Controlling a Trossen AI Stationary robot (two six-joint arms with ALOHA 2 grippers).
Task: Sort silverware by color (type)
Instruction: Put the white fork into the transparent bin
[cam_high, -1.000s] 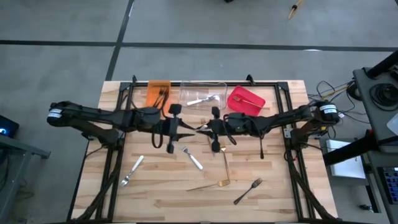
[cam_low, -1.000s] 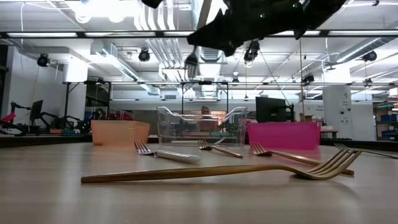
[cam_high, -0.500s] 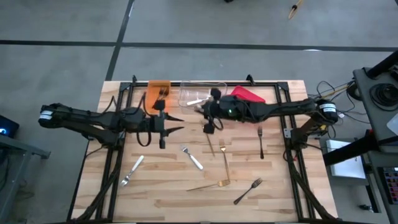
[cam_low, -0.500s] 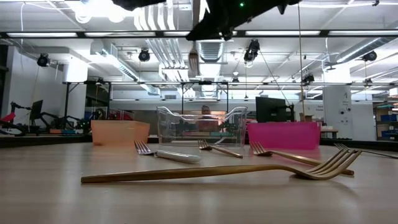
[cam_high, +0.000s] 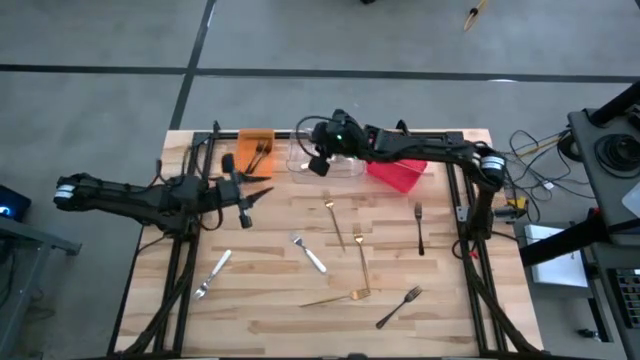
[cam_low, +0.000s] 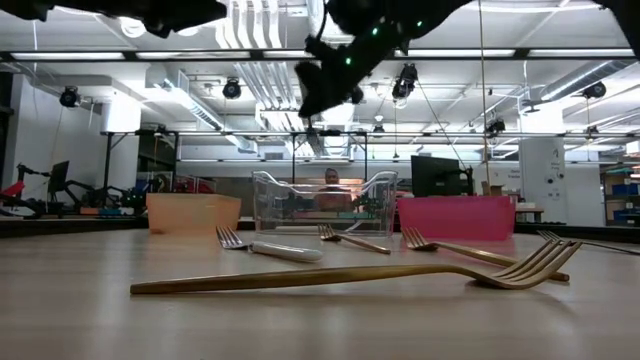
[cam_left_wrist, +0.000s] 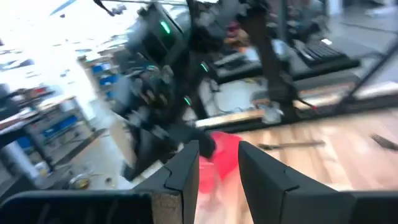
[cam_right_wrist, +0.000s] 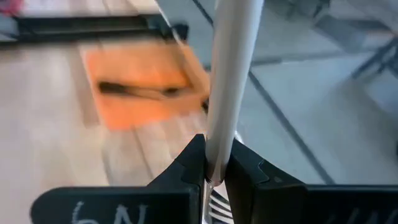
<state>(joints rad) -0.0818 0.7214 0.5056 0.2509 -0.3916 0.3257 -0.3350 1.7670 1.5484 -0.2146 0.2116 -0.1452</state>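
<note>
The right gripper (cam_high: 318, 160) is up over the clear bin (cam_high: 345, 165), and its fingers (cam_right_wrist: 186, 167) are clenched on a smooth white handle (cam_right_wrist: 229, 81), round like a stick, with little silver fork prongs peeking out below. The left gripper (cam_high: 245, 196) hangs over the left side of the surface (cam_high: 260, 300), near the orange bin (cam_high: 243, 140). Its fingers (cam_left_wrist: 186, 171) stand a bit apart with nothing between them.

The surface is pale wood in long planks. At the back sit three plastic bins in a row: orange, clear, then red (cam_high: 398, 175). The orange one has dark forks (cam_high: 262, 152) in it (they look black and thin). The right arm covers part of the clear bin and the red one.

More forks lie flat on the wood. Two gold ones (cam_high: 335, 222) lie in the middle, and a bent-looking gold one (cam_high: 340, 297) lies nearer the front. A white-handled fork (cam_high: 309, 253) lies just left of them and another (cam_high: 211, 274) farther left. Two dark forks (cam_high: 419, 228) lie on the right.
</note>
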